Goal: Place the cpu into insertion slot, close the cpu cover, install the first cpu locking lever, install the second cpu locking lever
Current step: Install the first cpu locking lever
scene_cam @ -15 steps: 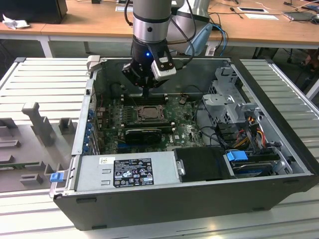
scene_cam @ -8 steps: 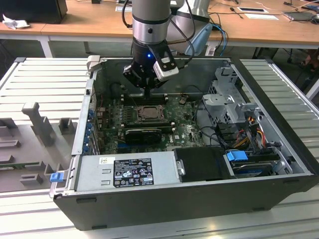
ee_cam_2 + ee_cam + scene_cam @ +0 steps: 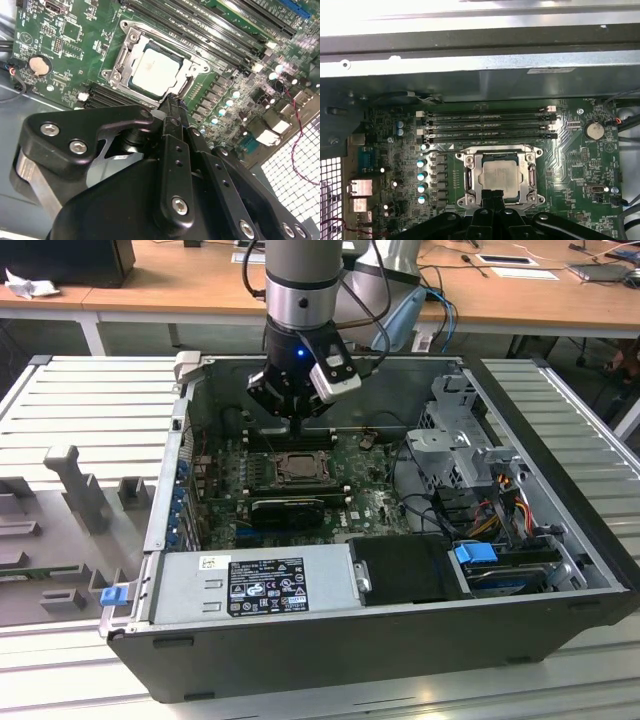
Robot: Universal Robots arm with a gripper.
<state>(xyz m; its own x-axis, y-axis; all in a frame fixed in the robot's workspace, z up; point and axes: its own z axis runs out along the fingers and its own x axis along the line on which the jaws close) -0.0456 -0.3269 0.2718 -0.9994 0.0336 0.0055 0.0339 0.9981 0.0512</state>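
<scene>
An open computer case (image 3: 350, 650) lies on its side on a ribbed metal surface (image 3: 90, 410), its power supply (image 3: 270, 585) along the near wall and the green board (image 3: 375, 505) exposed behind it so the arm can work from above. At mid-board the cpu (image 3: 299, 468) sits flat in the slot (image 3: 495, 148), its pale metal top facing up, seen in both wrist views (image 3: 155, 70) (image 3: 500, 175). The cover (image 3: 476, 172) appears folded down around the chip, its window framing the metal top, which suggests the first two steps are done. Whether either locking lever is latched cannot be told. The claw (image 3: 296, 422) hangs over the slot's far side in the exterior view; in both wrist views its tip (image 3: 172, 100) (image 3: 492, 196) meets one edge of the slot frame, fingers pressed together with nothing seen between them, a pose that seems suited to pushing rather than gripping. Beyond it run the long black memory slots (image 3: 487, 125) and the case's far wall, with a wooden surface (image 3: 150, 285) farther back.
</scene>
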